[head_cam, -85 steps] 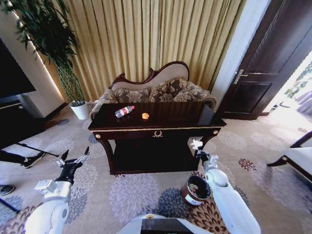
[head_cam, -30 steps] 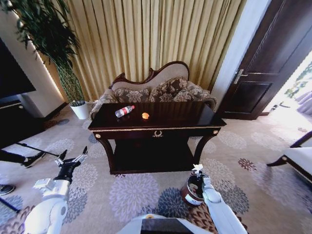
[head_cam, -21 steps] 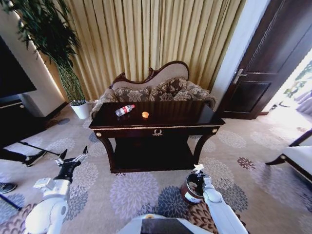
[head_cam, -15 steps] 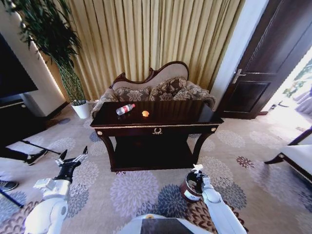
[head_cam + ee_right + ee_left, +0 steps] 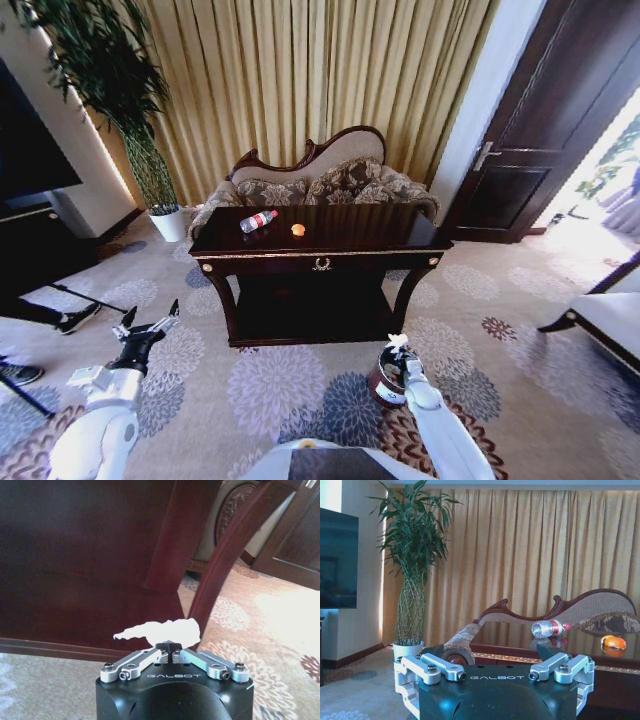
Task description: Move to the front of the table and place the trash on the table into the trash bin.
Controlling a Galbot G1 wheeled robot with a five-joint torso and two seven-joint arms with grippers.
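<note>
The dark glossy table [image 5: 380, 236] stands ahead in the head view, before the sofa. On it lie a clear bottle with a red label [image 5: 258, 221] [image 5: 550, 628] and a small orange piece [image 5: 297, 230] [image 5: 614, 642]. My right gripper [image 5: 397, 345] [image 5: 170, 647] is shut on a whitish crumpled lump [image 5: 160, 630] and hangs just over the rim of the reddish-brown trash bin [image 5: 381, 386], on the carpet near the table's right leg. My left gripper [image 5: 145, 325] is open and empty, held a little above table-top height to the left of the table.
A patterned sofa [image 5: 320, 185] and curtains stand behind the table. A tall plant in a white pot [image 5: 166, 223] is at the back left, a dark door [image 5: 525, 150] at the right, a chair [image 5: 610, 320] at the far right. A person's shoes [image 5: 75, 318] are on the left carpet.
The right gripper with the white lump came down from beside the table's right leg to over the bin. The camera has since shifted, so the table sits a little farther off.
</note>
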